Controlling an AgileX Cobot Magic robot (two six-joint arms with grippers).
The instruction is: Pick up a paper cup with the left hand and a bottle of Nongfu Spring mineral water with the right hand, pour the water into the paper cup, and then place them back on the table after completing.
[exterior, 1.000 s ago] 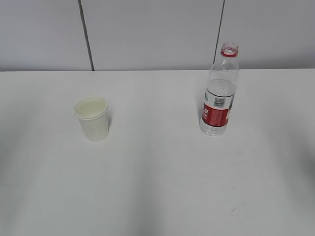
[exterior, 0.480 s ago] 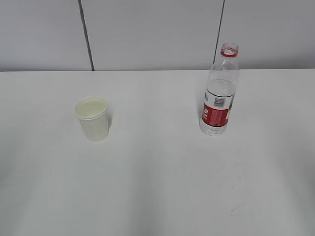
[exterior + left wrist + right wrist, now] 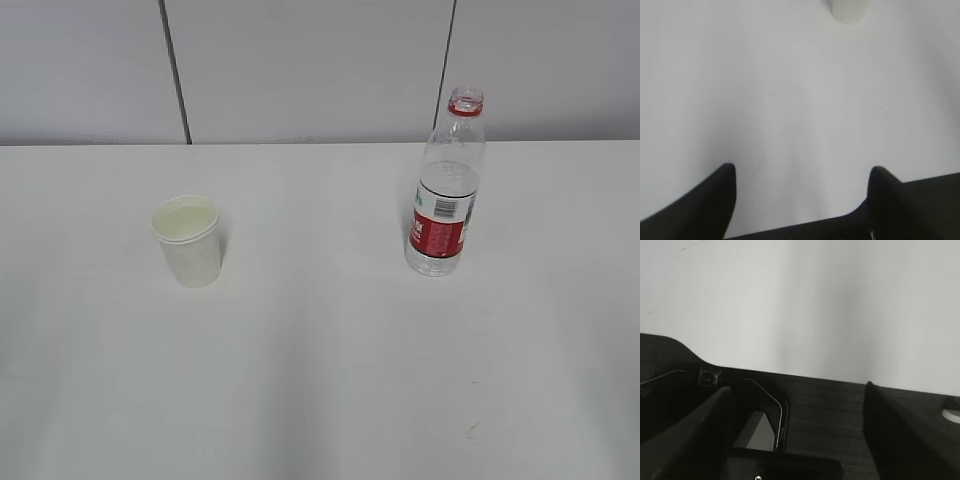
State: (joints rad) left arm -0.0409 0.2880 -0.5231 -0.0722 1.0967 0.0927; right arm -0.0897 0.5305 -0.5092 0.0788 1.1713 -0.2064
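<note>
A white paper cup (image 3: 188, 240) stands upright on the left of the white table (image 3: 320, 380). A clear Nongfu Spring bottle (image 3: 444, 190) with a red label and no cap stands upright on the right. No arm shows in the exterior view. In the left wrist view my left gripper (image 3: 801, 172) is open and empty over bare table, far short of the cup's base (image 3: 848, 11) at the top edge. In the right wrist view my right gripper (image 3: 797, 390) is open and empty, well above a dark surface at the table's edge. The bottle is out of that view.
A grey panelled wall (image 3: 300, 70) runs behind the table's far edge. A small dark scuff mark (image 3: 471, 428) lies on the table at the front right. A dark mat-like surface (image 3: 825, 415) with a screw and a slot lies under the right gripper.
</note>
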